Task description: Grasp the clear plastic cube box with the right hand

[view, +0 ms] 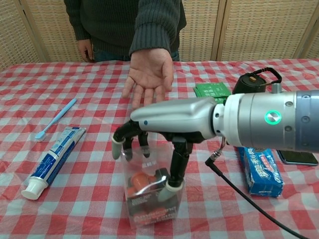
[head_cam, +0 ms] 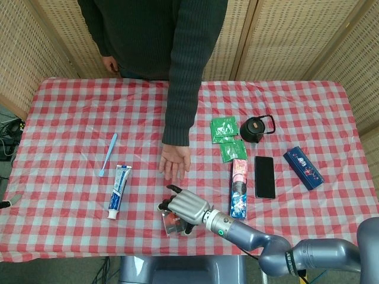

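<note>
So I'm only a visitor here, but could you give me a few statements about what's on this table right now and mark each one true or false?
1. The robot's right hand is over the clear plastic cube box, its fingers curled down around it. True.
2. The toothbrush is lying on top of the toothpaste tube. False: the two lie apart on the cloth, the brush further from the robot.
3. The person's hand is held out open, palm up, beyond the box. True.
4. The black phone is standing upright. False: it lies flat on the cloth.
5. The small black kettle sits by the green packets. True.
</note>
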Robot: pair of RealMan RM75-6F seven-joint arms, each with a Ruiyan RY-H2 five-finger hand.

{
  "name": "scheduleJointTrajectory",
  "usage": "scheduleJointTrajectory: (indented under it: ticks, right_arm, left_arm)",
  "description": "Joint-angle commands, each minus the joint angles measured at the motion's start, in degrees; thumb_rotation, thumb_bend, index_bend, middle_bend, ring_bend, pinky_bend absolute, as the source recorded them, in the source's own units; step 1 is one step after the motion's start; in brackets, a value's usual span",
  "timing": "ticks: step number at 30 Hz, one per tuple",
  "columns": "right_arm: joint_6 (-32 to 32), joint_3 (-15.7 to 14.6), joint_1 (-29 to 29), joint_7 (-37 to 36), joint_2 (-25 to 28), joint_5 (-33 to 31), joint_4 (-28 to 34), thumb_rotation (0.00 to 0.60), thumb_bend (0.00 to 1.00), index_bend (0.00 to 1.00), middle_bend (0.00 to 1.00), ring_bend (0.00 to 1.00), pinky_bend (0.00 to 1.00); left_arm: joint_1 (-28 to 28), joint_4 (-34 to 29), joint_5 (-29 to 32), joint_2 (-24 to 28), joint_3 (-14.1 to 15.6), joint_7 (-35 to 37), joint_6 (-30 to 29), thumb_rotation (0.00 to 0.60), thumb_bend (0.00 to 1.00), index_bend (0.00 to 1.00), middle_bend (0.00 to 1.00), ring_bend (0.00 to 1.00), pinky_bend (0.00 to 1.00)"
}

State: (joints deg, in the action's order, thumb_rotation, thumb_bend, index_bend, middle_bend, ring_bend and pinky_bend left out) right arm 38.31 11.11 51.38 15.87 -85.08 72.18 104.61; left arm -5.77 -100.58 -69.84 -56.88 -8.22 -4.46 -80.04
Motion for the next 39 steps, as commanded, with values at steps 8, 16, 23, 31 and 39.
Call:
scheduleJointTrajectory:
  ticks: [8,16,23,31,39]
  right_arm:
    - [5.3,7.1,0.4,-6.1,7.7,0.6,7.2,0.6,0.33,0.62,0.73,0.67,0.25]
    - [7.7,13.6,2.6,-7.7,12.3,-6.5,9.4,0.6,0.33,0.62,0.72,0.67,0.25]
    - [10.9,11.7,5.8,-1.1,9.8,-16.1,3.9,0.6,0.34,0.62,0.72,0.67,0.25]
    - [12.4,9.3,6.7,1.6,8.9,-17.1,1.3,0.6,0.21,0.49,0.58,0.56,0.18]
    - [11.1,9.1,6.8,2.2,15.5,-18.7,6.4,0.6,0.0,0.0,0.0,0.0,0.0]
  left_arm:
    - [-0.2,0.0,0.2,-0.3,0.2,-0.6,0.0,0.6,0.0,0.0,0.0,0.0,0.0]
    - [-0.5,-0.2,0.2,-0.8,0.5,-2.0,0.0,0.6,0.0,0.0,0.0,0.0,0.0]
    - [-0.3,-0.3,0.2,-0.6,0.4,-1.4,-0.4,0.6,0.0,0.0,0.0,0.0,0.0]
    - [-0.3,0.0,0.3,-0.2,0.4,-0.3,-0.2,0.6,0.0,0.0,0.0,0.0,0.0]
    - [-0.1,-0.1,-0.2,-0.1,0.6,-0.2,-0.6,0.6,0.0,0.0,0.0,0.0,0.0]
